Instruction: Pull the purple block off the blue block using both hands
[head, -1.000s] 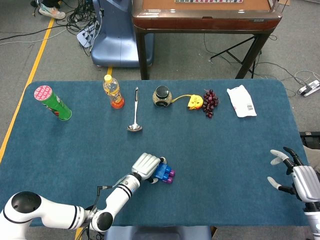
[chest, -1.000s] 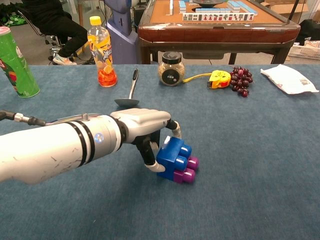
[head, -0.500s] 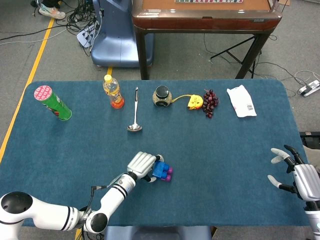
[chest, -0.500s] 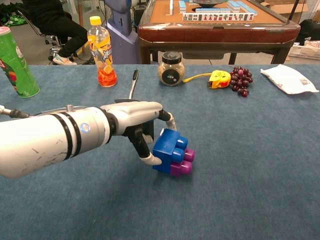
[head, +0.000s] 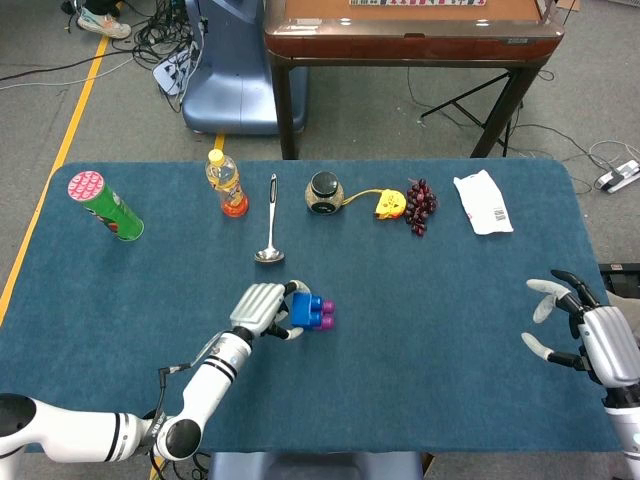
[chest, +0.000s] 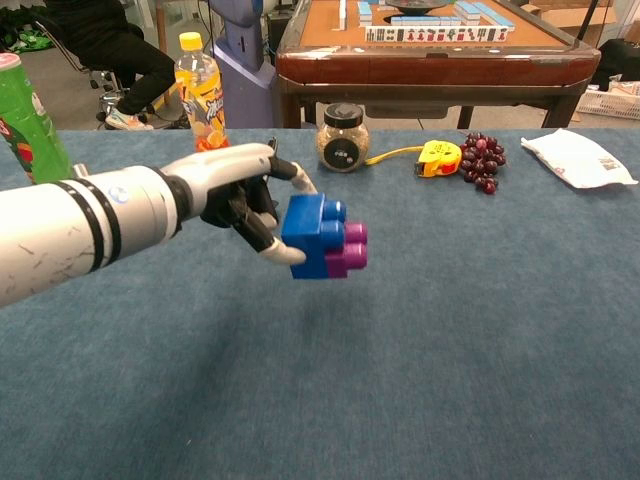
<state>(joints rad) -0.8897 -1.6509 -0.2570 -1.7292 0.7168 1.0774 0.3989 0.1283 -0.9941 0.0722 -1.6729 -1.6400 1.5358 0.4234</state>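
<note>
A blue block (chest: 311, 232) is wearing a purple block (chest: 346, 247) on its right. The cloth (head: 420, 300) is showing deep teal. Far left, a green can (head: 110, 208) is showing a pink dotted lid; the bottle (head: 227, 183) is glowing orange and yellow.

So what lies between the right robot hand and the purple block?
Only bare blue tablecloth separates the right robot hand from the purple block, seen in the head view.
</note>
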